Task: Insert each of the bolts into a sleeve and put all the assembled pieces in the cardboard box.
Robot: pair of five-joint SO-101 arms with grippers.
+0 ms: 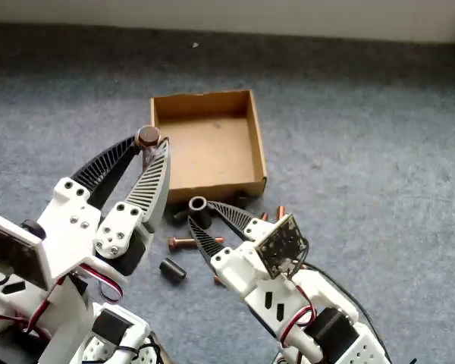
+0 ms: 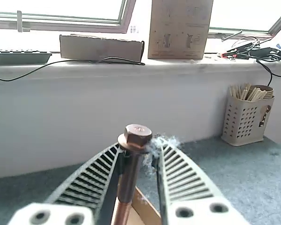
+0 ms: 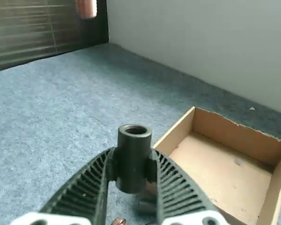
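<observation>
While your left gripper clamps the bolt and your right gripper clamps the sleeve, any misalignment could jam them.

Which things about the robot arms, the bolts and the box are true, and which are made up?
1. The left gripper holds a copper bolt. True.
2. The right gripper holds nothing. False: it is shut on a black sleeve, held upright.
3. The cardboard box already has finished pieces inside. False: its floor is bare.
4. A loose bolt and a loose sleeve lie on the carpet, outside the box. True.
</observation>
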